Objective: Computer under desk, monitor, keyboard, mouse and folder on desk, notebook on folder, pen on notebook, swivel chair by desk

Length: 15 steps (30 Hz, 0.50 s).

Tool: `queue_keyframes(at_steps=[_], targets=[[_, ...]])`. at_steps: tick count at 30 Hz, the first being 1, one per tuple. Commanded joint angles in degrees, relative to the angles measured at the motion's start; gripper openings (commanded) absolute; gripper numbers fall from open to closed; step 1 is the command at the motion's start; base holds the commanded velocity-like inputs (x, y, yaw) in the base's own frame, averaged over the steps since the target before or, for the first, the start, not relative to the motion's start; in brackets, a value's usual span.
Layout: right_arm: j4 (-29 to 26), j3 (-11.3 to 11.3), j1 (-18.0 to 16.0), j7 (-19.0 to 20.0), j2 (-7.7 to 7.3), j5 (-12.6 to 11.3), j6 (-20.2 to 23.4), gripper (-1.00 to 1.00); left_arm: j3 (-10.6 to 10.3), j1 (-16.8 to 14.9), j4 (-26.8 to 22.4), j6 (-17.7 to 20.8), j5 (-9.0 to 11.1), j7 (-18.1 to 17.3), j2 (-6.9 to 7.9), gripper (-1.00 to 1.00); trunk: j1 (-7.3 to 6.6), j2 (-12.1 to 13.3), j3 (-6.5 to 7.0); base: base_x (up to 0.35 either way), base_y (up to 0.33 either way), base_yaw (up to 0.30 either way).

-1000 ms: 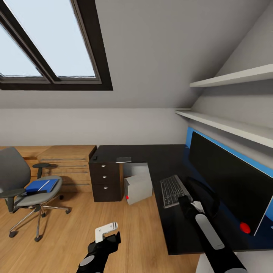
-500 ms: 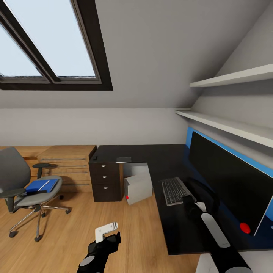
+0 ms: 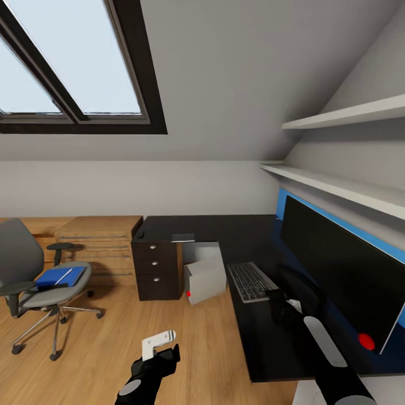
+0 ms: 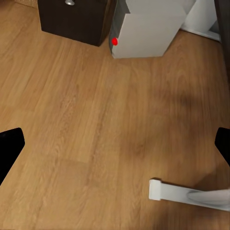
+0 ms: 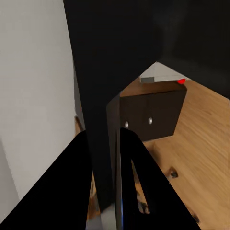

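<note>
Glossy black desk [image 3: 247, 343] top carries the keyboard [image 3: 250, 281], lying flat just in front of the monitor [image 3: 337, 267] stand's round base, with the right gripper [image 3: 279, 301] set at its near right corner. Step in hand is judged to be keyboard placement next to the monitor. In the right wrist view the two black fingers [image 5: 76, 182] are seen drawn close on either side of a thin dark edge, judged to be the keyboard's; a firm pinch cannot be confirmed. Keyboard's long axis is run roughly away from the robot along the desk's front edge, about parallel to the monitor face, far end skewed slightly toward the edge. Next move is judged to call for a small slide or rotation to square it up, then a release without dragging it. Left gripper [image 3: 159, 347] is held low over the wooden floor [image 4: 86, 124], jaws spread wide with nothing between them. Computer [image 3: 205, 278] is seen under the desk beside the drawer unit [image 3: 157, 270]. Blue folder [image 3: 59, 275] is left on the swivel chair [image 3: 39, 281] seat, well apart from the desk, a white pen [image 3: 63, 275] lying on it.
</note>
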Motion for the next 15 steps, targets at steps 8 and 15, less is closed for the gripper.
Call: queue_keyframes(at_steps=[8,15], targets=[[-0.05,-0.2,-0.04,-0.22,0.16,-1.06,-0.69,-1.0,-0.85,-0.07,-0.08,0.23,0.2,0.45,0.13,1.0,0.04,-0.09,-0.1,0.126,0.0,0.0],[0.0,-0.21,-0.04,-0.28,0.21,-1.02,-1.0,-1.0,-0.9,-0.07,-0.08,0.21,0.2,0.46,0.07,1.0,0.04,-0.09,-0.1,0.009,-0.055,0.0]])
